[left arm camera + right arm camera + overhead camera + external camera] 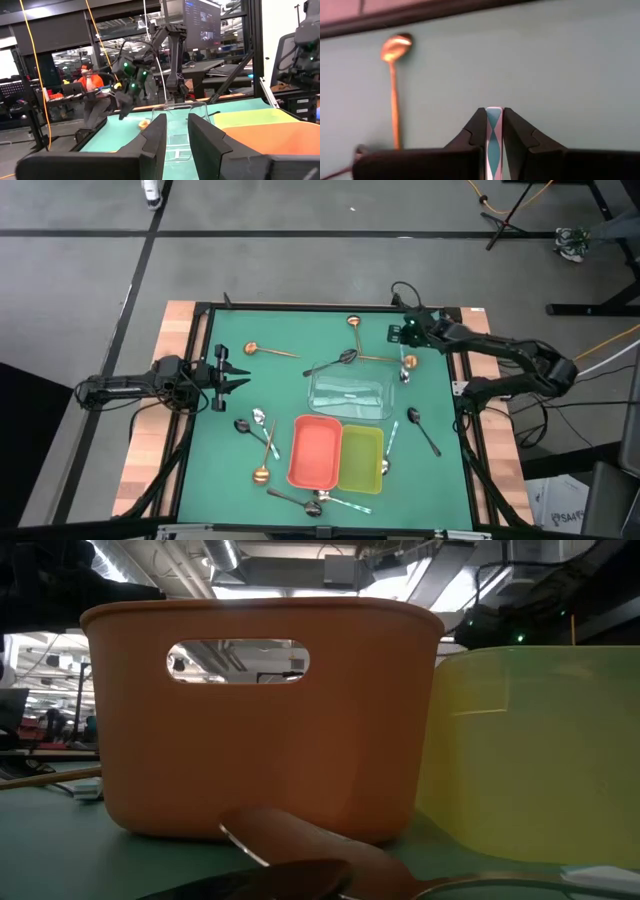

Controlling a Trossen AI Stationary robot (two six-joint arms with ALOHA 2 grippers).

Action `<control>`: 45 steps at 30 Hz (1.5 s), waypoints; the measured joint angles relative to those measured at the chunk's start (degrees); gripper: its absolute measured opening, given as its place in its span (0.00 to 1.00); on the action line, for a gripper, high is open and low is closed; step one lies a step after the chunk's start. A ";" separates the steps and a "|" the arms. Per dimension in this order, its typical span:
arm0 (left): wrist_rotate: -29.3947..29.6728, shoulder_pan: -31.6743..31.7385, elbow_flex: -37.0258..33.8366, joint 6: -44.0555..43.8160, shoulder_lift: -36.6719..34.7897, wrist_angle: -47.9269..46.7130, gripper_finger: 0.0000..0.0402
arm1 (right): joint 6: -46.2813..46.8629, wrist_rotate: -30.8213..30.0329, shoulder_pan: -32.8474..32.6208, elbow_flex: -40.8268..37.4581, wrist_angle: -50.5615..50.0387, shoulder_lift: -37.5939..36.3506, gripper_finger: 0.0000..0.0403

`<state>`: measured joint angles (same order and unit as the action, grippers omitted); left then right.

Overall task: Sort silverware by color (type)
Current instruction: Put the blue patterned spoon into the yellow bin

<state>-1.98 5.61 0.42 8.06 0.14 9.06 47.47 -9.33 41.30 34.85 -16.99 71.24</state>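
Beyond the clear tray (348,394), right gripper (396,332) hovers pinched together on a spoon handle above a copper spoon (394,82); silverware lies scattered around it. Left gripper (240,373) waits spread.

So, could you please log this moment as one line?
left gripper: open, empty, left edge | right gripper: shut, holding a spoon, far right corner | silverware: scattered | red tray: looks empty
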 joint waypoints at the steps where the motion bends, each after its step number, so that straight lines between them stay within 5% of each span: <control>1: -0.02 0.01 -0.01 0.01 0.00 0.00 0.18 | -0.16 0.01 0.00 0.00 0.00 -1.05 0.07; 14: 0.00 0.01 -0.01 -0.01 0.00 0.00 0.18 | -1.38 4.40 -0.26 0.09 0.61 -17.27 0.07; 20: 0.00 0.00 -0.01 -0.01 0.00 0.01 0.18 | -1.19 4.91 -5.50 0.09 1.20 -21.54 0.07; 30: 0.00 -0.01 0.01 -0.01 0.00 0.00 0.18 | 0.80 2.76 -24.47 0.13 16.29 -22.12 0.07; 45: 0.00 0.00 0.00 -0.01 0.00 0.00 0.18 | 6.69 -22.48 -59.91 0.17 25.53 -13.77 0.07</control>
<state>-1.98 5.62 0.41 8.05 0.14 9.06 54.16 -31.81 -18.62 35.03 8.54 57.48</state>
